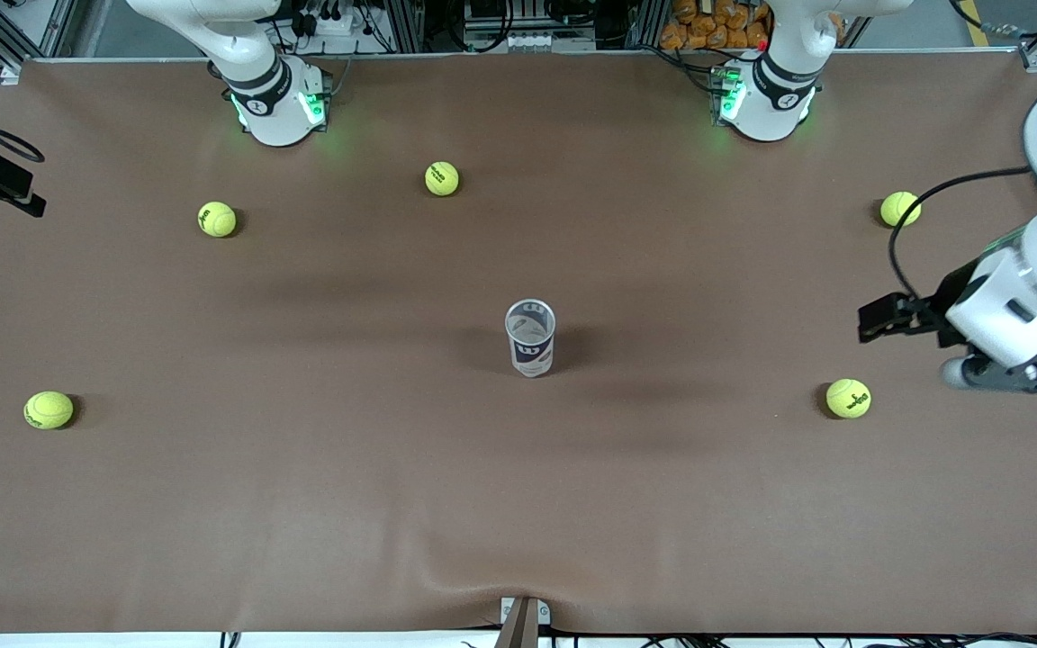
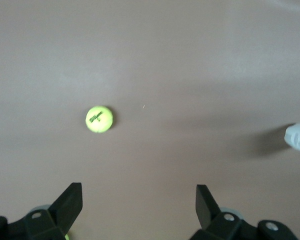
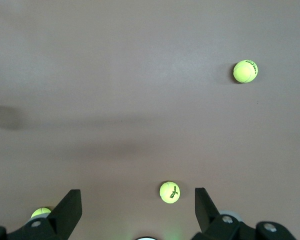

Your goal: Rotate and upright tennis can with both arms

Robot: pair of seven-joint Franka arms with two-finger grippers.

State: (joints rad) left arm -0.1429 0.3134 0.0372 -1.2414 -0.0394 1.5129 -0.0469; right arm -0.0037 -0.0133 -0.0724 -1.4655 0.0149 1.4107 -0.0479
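The slim clear-plastic tennis can [image 1: 530, 337] with its white, navy and red label stands upright near the middle of the brown-covered desk [image 1: 302, 504], its open silvery rim facing up and nothing touching it. Five yellow-green felt tennis balls lie scattered well apart from it: two [image 1: 442, 178] [image 1: 217, 219] toward the right arm's base, one [image 1: 49, 409] near the desk edge at the right arm's end, and two [image 1: 900, 209] [image 1: 848, 398] at the left arm's end.

The left gripper [image 2: 139, 200] hangs with fingers spread wide and empty over the desk's left-arm end, above one ball [image 2: 99, 119]. The right gripper [image 3: 138, 202] hovers over the desk with balls below, fingers spread and empty.
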